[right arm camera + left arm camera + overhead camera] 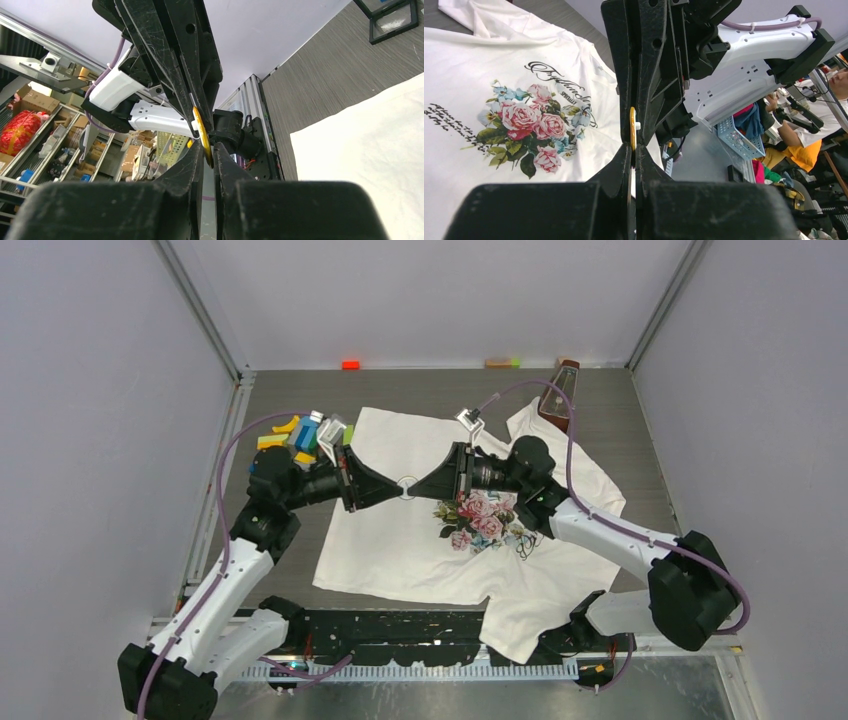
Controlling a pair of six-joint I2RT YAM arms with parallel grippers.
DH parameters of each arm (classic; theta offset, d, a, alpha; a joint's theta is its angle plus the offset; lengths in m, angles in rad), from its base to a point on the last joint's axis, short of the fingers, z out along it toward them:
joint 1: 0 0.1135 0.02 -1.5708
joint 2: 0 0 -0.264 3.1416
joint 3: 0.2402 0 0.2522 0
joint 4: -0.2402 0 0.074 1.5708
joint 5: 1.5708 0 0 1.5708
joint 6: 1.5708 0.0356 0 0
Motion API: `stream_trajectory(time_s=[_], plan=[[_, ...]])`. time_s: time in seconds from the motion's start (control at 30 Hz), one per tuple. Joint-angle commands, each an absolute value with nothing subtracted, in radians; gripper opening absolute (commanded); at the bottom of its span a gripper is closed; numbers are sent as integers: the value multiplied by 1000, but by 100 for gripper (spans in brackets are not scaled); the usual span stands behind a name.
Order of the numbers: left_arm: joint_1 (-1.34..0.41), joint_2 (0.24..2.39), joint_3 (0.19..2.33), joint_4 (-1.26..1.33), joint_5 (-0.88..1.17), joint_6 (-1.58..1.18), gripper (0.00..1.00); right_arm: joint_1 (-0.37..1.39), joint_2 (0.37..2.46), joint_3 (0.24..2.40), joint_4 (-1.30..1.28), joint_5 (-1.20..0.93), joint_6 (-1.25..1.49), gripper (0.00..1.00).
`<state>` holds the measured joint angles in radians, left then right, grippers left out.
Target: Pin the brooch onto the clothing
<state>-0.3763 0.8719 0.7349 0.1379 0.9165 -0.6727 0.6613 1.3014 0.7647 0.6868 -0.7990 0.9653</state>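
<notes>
Holding the brooch [405, 486] from both sides, your left gripper [633, 150] and right gripper [210, 150] are each pinched shut on it, tip to tip, above the T-shirt [390, 540] spread mid-table [420, 385]. Nothing is pinned yet; lowering and fastening remain.

Over the middle of the T-shirt [400, 540], the left gripper [397, 486] and the right gripper [415, 486] met tip to tip, both clamped on the brooch [632, 127], making one barrier from its left side to its right. A heap of coloured blocks [300, 435] crowded its far left corner. What looked like a metronome [562, 390] stood at its far right corner. Bare table [420, 388] lay open beyond its far edge and off its right side.
</notes>
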Motion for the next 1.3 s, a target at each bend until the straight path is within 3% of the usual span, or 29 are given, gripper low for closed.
stream_trajectory(time_s=[0.0, 0.17, 0.27, 0.4, 0.53, 0.73, 0.9, 1.1, 1.27], plan=[[-382, 864, 773, 201, 976, -665, 0, 654, 1341, 832, 583, -755, 964, 10], [-382, 883, 771, 217, 991, -693, 0, 653, 1354, 854, 562, -768, 957, 11], [-382, 883, 773, 179, 952, -671, 0, 653, 1337, 857, 568, -798, 949, 18], [-382, 882, 806, 29, 841, -588, 0, 652, 1282, 868, 506, -822, 897, 30], [-370, 879, 810, -41, 757, -564, 0, 650, 1181, 907, 269, -788, 745, 46], [-321, 876, 834, -150, 645, -524, 0, 633, 1066, 973, -19, -617, 577, 64], [-311, 864, 857, -185, 638, -491, 0, 631, 1099, 1037, -216, -359, 516, 66], [-311, 810, 897, -334, 467, -390, 0, 635, 1344, 1097, -339, -193, 486, 61], [-311, 788, 883, -293, 522, -404, 0, 642, 1537, 1169, -341, -24, 460, 59]])
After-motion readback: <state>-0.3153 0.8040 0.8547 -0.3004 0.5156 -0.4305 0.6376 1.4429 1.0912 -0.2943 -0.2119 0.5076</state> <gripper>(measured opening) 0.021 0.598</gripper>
